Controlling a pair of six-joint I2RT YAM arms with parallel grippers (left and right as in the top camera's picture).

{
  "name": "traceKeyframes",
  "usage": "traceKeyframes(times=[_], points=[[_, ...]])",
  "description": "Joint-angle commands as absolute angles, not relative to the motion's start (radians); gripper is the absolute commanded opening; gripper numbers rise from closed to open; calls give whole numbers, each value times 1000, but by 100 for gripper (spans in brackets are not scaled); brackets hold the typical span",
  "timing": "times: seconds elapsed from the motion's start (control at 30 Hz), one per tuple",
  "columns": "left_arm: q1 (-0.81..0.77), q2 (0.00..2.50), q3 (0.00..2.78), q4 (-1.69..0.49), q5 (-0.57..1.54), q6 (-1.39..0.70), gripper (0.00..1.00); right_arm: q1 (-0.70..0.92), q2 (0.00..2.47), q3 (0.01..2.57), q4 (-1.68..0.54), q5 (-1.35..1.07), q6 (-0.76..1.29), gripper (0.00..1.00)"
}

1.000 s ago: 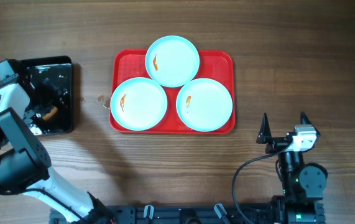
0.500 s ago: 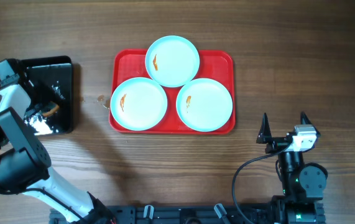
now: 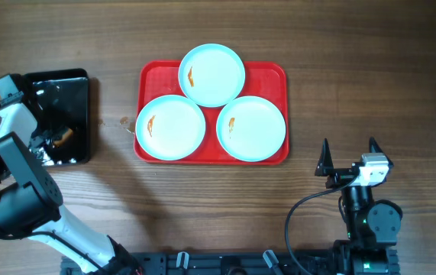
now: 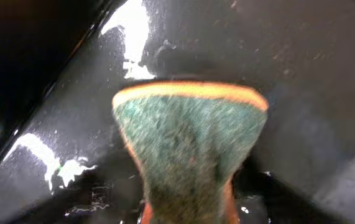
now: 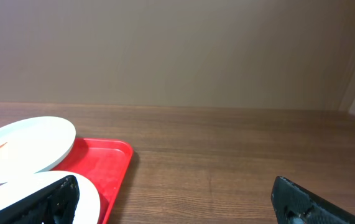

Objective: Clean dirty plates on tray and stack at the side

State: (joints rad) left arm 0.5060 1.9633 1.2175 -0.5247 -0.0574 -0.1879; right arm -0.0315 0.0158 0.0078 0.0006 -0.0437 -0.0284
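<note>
table [image 3: 355, 76]: brown wood | wall [image 5: 177, 50]: plain beige | tray [image 3: 275, 72] with plates [image 3: 211, 74]: 12 o'clock | black tray [image 3: 80, 84]: 9 o'clock | left gripper [image 3: 53, 143]: closing on sponge [image 4: 189, 137] | right gripper [image 3: 347, 162]: wide

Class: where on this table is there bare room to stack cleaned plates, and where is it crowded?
Bare wood: right of the red tray, beyond the right claw, and in front of the tray, left of that claw. A narrow strip separates it from the black tray. Crowded: three plates fill the red tray.
</note>
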Motion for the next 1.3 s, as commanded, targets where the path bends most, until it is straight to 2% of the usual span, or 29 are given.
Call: traceKeyframes(times=[0.0, 0.03, 0.2, 0.23, 0.27, 0.3, 0.63, 0.67, 0.7, 0.77, 0.8, 0.83, 1.07, 1.1, 1.13, 1.17, 1.27], points=[[508, 1980, 1201, -562, -35, -190, 11, -27, 14, 5, 3, -33, -37, 100], [508, 1980, 1201, -566, -35, -190, 4, -27, 14, 5, 3, -33, -38, 100], [508, 1980, 1201, -565, -35, -190, 6, -27, 14, 5, 3, -33, -38, 100], [508, 1980, 1201, -561, -35, -190, 36, -27, 14, 5, 3, -33, -38, 100], [508, 1980, 1201, -556, -35, -190, 77, -27, 14, 5, 3, -33, -38, 100], [508, 1980, 1201, -548, -35, -190, 100, -27, 14, 5, 3, -33, -37, 100], [508, 1980, 1201, -429, -35, -190, 100, -27, 14, 5, 3, -33, -38, 100], [508, 1980, 1201, -420, -35, -190, 98, -27, 14, 5, 3, -33, -37, 100], [508, 1980, 1201, -414, -35, -189, 72, -27, 14, 5, 3, -33, -38, 100], [508, 1980, 1201, -413, -39, -189, 31, -27, 14, 5, 3, -33, -38, 100], [508, 1980, 1201, -414, -39, -189, 12, -27, 14, 5, 3, -33, -38, 100], [508, 1980, 1201, -415, -38, -190, 4, -27, 14, 5, 3, -33, -38, 100], [508, 1948, 1201, -459, -38, -190, 4, -27, 14, 5, 3, -33, -38, 100], [508, 1938, 1201, -463, -38, -190, 32, -27, 14, 5, 3, -33, -38, 100], [508, 1932, 1201, -468, -36, -190, 72, -27, 14, 5, 3, -33, -38, 100], [508, 1923, 1201, -478, -34, -190, 100, -27, 14, 5, 3, -33, -38, 100], [508, 1917, 1201, -522, -34, -191, 100, -27, 14, 5, 3, -33, -37, 100]])
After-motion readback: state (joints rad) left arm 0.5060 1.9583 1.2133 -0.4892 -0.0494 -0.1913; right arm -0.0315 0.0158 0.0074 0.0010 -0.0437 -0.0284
